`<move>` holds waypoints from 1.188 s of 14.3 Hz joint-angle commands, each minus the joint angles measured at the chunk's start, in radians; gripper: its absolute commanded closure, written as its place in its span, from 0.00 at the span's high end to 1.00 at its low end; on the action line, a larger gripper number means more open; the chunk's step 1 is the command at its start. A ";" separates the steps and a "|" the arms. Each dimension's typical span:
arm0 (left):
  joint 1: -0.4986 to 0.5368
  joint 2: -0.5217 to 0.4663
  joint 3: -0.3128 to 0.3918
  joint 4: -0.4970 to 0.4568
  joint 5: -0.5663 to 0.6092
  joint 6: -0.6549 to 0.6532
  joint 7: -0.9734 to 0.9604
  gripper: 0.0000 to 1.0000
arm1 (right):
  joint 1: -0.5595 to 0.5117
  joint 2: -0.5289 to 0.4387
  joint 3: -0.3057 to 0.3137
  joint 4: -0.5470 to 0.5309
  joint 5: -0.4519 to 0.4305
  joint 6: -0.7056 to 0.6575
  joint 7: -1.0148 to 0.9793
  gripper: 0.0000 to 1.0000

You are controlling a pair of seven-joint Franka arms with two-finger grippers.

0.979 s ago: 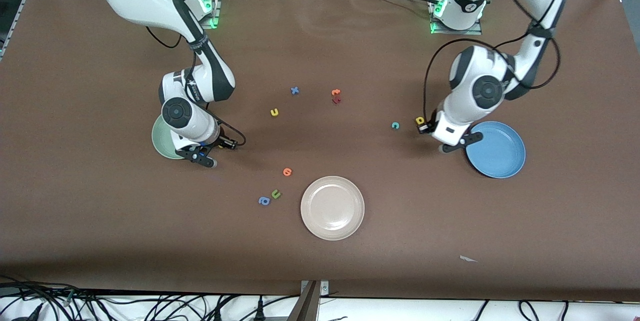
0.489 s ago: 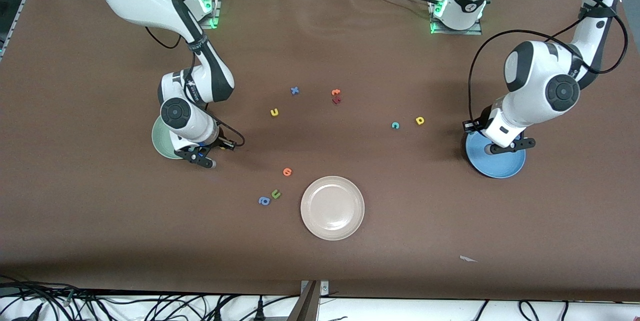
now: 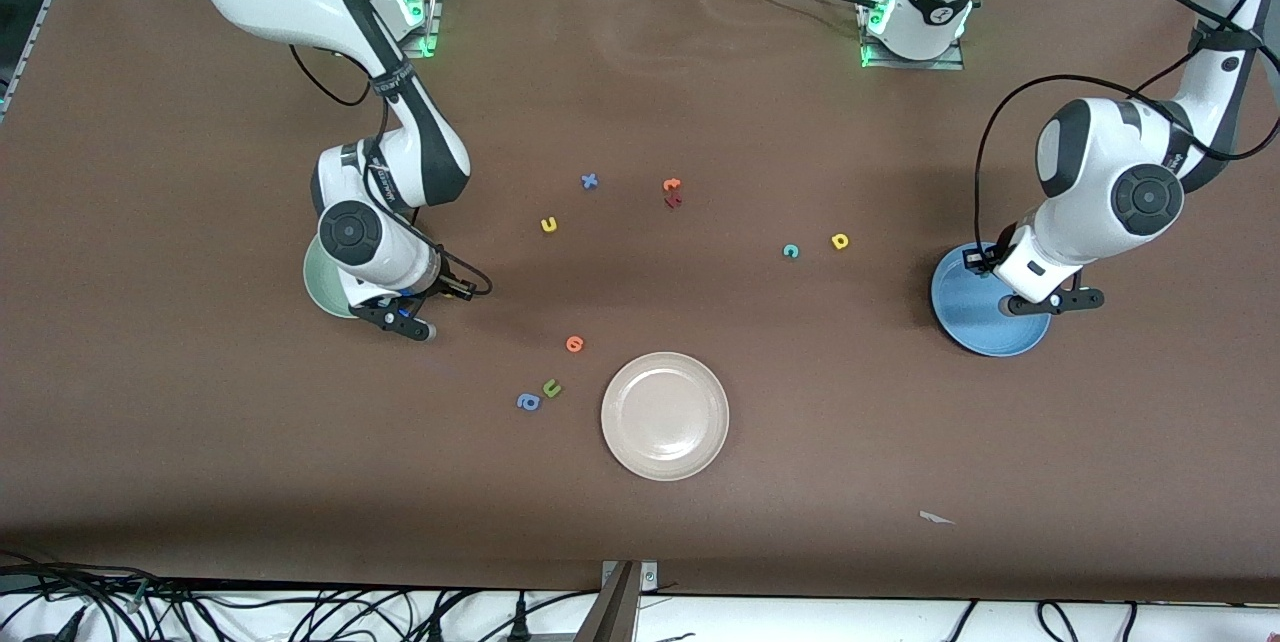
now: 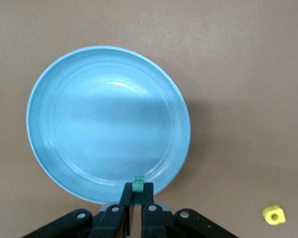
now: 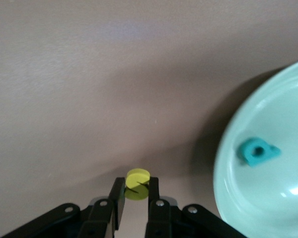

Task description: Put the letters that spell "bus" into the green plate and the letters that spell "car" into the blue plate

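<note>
My left gripper (image 4: 137, 191) is shut on a thin dark teal r (image 4: 137, 183) and hangs over the rim of the blue plate (image 4: 104, 119), which shows in the front view too (image 3: 975, 322). My right gripper (image 5: 137, 190) is shut on a yellow s (image 5: 138, 176), low over the table beside the green plate (image 5: 283, 198). A teal b (image 5: 257, 151) lies in that plate. On the table lie a yellow u (image 3: 548, 224), a teal c (image 3: 791, 250) and a yellow a/d shape (image 3: 840, 241).
A beige-white plate (image 3: 665, 415) sits nearer the front camera. An orange letter (image 3: 574, 343), an olive-green u (image 3: 551, 387) and a blue a/q letter (image 3: 527, 402) lie beside it. A blue x (image 3: 590, 181), an orange (image 3: 672, 185) and a dark red letter (image 3: 673, 201) lie toward the bases.
The left arm has swung from beside the yellow a/d shape to over the blue plate, carrying the r. The right gripper has closed on the yellow s and barely shifted.
</note>
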 commanded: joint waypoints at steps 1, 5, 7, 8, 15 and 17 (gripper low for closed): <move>0.042 0.047 -0.007 0.009 0.056 0.076 0.036 0.00 | -0.012 -0.037 -0.022 0.034 0.012 -0.146 -0.130 0.16; 0.057 0.081 -0.008 0.011 0.053 0.128 0.047 0.51 | -0.016 -0.073 -0.121 -0.032 0.015 -0.178 -0.316 0.16; 0.059 0.080 -0.008 0.011 0.047 0.128 0.045 0.63 | -0.045 -0.057 -0.146 -0.032 0.016 -0.169 -0.401 0.27; 0.057 0.075 -0.013 0.011 0.046 0.122 0.031 0.66 | -0.049 -0.050 -0.146 -0.032 0.018 -0.170 -0.400 0.64; 0.053 0.026 -0.201 0.008 -0.068 0.067 -0.309 0.94 | -0.041 -0.092 0.031 -0.022 0.032 -0.171 -0.141 0.98; 0.048 0.034 -0.260 0.006 -0.111 0.068 -0.428 0.98 | -0.039 -0.102 0.096 -0.022 0.032 -0.140 -0.032 0.98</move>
